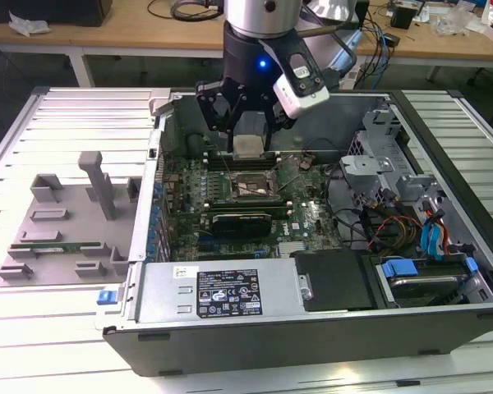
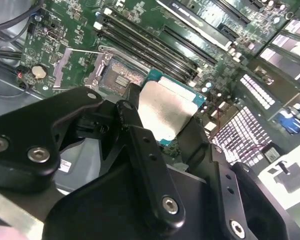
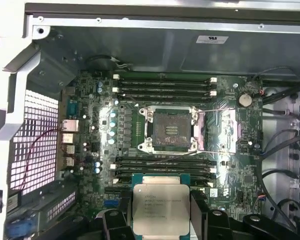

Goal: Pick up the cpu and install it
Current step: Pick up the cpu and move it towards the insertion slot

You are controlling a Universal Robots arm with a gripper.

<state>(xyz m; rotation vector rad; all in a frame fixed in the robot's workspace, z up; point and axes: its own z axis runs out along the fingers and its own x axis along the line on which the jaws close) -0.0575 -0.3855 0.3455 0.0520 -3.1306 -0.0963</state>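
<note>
The cpu (image 3: 160,209) is a flat silvery square with a green rim, pinched edge-on by the gripper (image 1: 248,141), metal face toward the wrist, open socket (image 3: 169,129) just past the fingertips.

Looks like a robotics lab: opened PC case (image 1: 255,341) on slatted metal bench (image 1: 66,111), cable-strewn wooden desks (image 1: 131,34) behind.

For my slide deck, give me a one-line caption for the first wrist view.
The gripper holds the cpu over the motherboard, not yet in the empty socket.
</note>
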